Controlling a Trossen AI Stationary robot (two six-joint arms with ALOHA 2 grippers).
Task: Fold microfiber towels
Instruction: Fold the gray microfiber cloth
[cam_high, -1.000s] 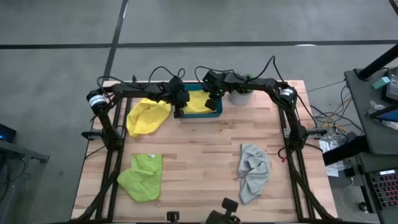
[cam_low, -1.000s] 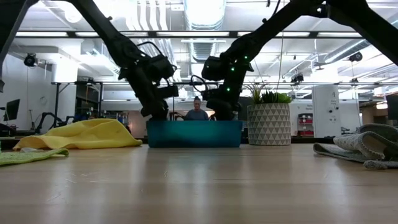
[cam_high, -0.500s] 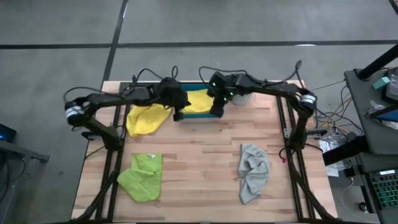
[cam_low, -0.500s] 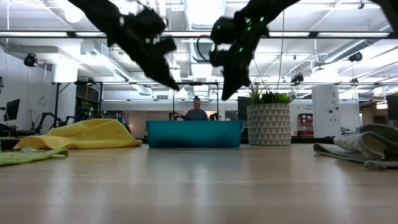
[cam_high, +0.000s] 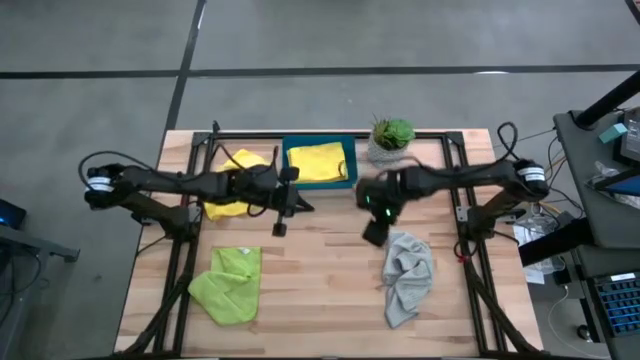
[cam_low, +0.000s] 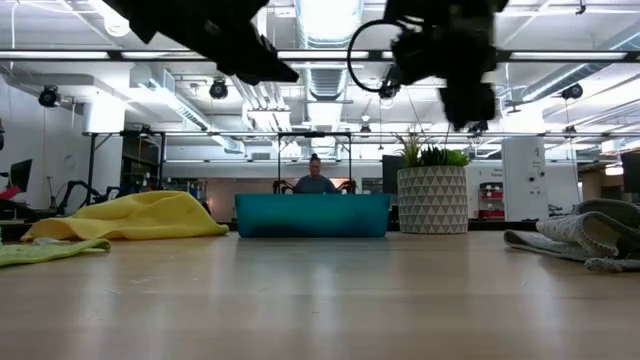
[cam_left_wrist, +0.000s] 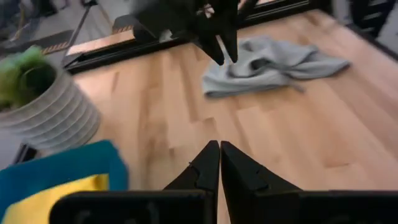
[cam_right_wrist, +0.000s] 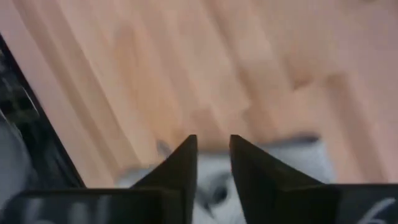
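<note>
So 4 towels show up in the top view. The grey towel (cam_high: 408, 275) is crumpled on the table (cam_high: 320, 260) just past the tips of the right gripper (cam_high: 373, 232), which hangs above the wood right at the cloth's upper-left edge. The right wrist view has the same grey cloth (cam_right_wrist: 298, 155) blurred right under the fingers, and those 2 fingers sit a small gap apart with nothing between them.

The folded yellow towel (cam_high: 320, 160) lies inside the teal tray (cam_high: 284, 170), behind and a bit to the right of the left gripper (cam_high: 279, 228). The other yellow towel (cam_high: 236, 183) is a loose heap beside the tray, mostly under the left arm, behind that gripper. The lime green towel (cam_high: 228, 284) is well off to the gripper's near-left side, by the front corner of the table.

Left gripper is up over bare wood in front of the tray, fingers pressed together and holding nothing, which the left wrist view shows pretty clearly. From that wrist you can also see the right gripper (cam_left_wrist: 219, 45) farther off with the grey towel (cam_left_wrist: 273, 62) just beyond it.

A potted plant (cam_high: 390, 138) stands right of the tray, behind the right gripper. In the low view both arms are up high, and a person (cam_low: 316, 178) sits in the room behind the tray (cam_low: 312, 215).
</note>
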